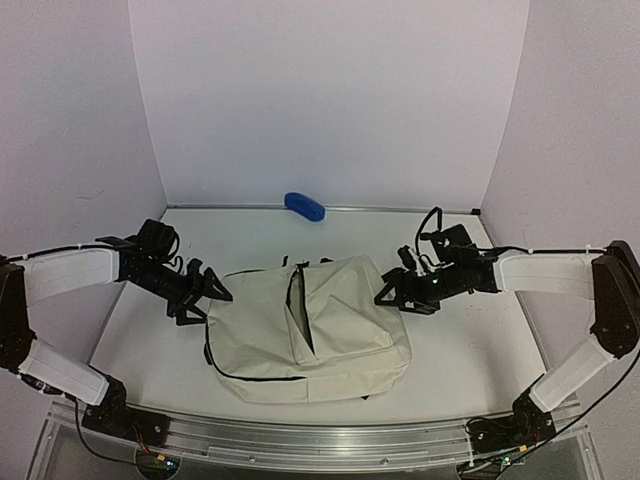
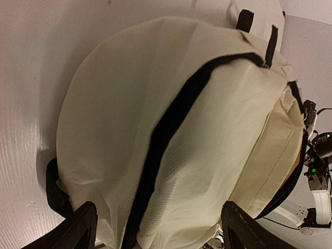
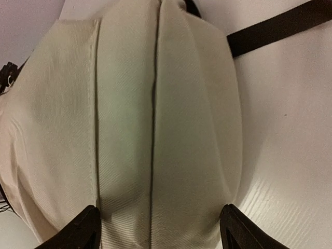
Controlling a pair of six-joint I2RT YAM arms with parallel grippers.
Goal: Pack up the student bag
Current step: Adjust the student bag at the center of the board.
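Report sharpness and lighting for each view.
Top external: evenly lit, sharp, soft shadow beside the large cream fabric backpack. Left wrist: close-up, black zipper line slightly blurred, sheen on the white table. Right wrist: weave crisp, fabric shaded lower left.

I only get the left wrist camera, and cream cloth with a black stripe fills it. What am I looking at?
Observer: Seen from above, it is the student bag, a cream backpack lying on the table between the two arms.
Operator: Is anything else on the table?
Observer: One small blue object lies at the far edge by the back wall, apart from the bag.
Operator: What is the other arm doing?
Observer: The right gripper is at the bag's opposite side. Its own camera shows its jaws spread wide with the fabric between them.
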